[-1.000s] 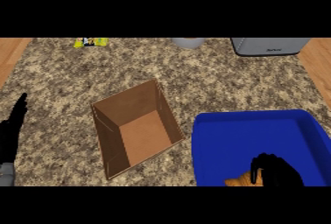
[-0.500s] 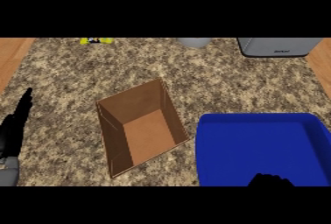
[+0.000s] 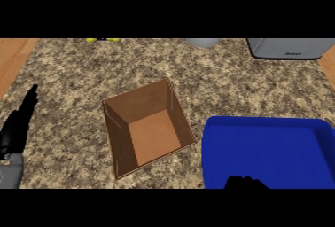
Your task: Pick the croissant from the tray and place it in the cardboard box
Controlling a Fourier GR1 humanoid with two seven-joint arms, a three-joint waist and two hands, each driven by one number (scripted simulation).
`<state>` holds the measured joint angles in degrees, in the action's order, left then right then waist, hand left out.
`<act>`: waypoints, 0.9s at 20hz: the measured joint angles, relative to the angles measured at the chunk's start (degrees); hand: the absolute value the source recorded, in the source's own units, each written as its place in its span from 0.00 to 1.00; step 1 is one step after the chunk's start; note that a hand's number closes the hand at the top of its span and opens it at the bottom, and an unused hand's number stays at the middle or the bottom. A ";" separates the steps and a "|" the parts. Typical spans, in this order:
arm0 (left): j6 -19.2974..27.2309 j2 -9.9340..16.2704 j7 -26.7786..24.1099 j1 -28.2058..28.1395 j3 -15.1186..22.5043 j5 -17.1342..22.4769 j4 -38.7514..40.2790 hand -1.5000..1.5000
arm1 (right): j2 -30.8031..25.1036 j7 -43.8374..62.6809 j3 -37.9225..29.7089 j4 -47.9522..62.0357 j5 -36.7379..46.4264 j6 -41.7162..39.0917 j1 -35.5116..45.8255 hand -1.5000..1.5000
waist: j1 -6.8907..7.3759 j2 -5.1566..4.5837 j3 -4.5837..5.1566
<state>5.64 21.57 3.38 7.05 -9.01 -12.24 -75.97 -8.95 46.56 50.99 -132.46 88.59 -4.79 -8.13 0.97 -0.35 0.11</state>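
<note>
The open cardboard box lies tilted at the counter's middle, and its brown inside holds nothing. To its right sits the blue tray, its visible floor bare. No croissant shows in this view. Only the top of my right hand pokes up at the lower edge, over the tray's near rim, and whatever lies under it is hidden. My left hand rests at the left edge, open, fingers straight and pointing away, well apart from the box.
A grey appliance stands at the far right corner. A pale round object and a small yellow thing sit along the far edge. Wood flooring shows beyond the speckled counter's left side.
My right hand has drawn back toward the lower edge until only its top shows. The orange croissant seen beside it one second ago is out of sight. The view has shifted slightly.
</note>
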 measured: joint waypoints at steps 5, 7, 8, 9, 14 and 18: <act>0.15 -0.68 -0.20 0.30 0.90 -0.69 -0.20 0.50 | -2.65 5.74 0.66 1.01 -6.74 2.80 4.86 1.00 | 1.23 -0.34 0.03; 0.27 -0.95 -0.06 0.82 1.08 -0.79 -0.26 0.50 | -3.15 7.31 0.45 1.53 -10.05 4.32 6.01 1.00 | 1.69 -0.54 0.03; 0.33 -1.12 0.21 0.97 1.41 -1.04 -0.49 0.50 | -3.37 7.84 0.10 1.77 -11.67 4.91 6.66 1.00 | 1.85 -0.58 0.02; 0.17 -0.96 0.33 1.26 1.38 -1.05 -0.42 0.50 | -3.56 8.35 0.06 2.11 -13.14 5.43 7.42 1.00 | 1.96 -0.61 0.02; 0.09 -1.12 0.41 2.47 1.59 -1.21 -0.09 0.50 | 3.45 10.37 -6.69 12.43 -18.37 8.34 17.40 1.00 | 2.84 -0.89 0.02; -0.57 -1.06 0.71 3.07 1.67 -0.93 -0.11 0.50 | 6.79 11.60 -13.45 25.13 -23.65 11.07 28.88 1.00 | 3.44 -0.91 -0.02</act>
<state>5.06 20.51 4.08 10.12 -7.34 -13.17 -76.07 -2.16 58.16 37.54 -107.33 64.94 6.28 20.75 4.41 -1.26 0.09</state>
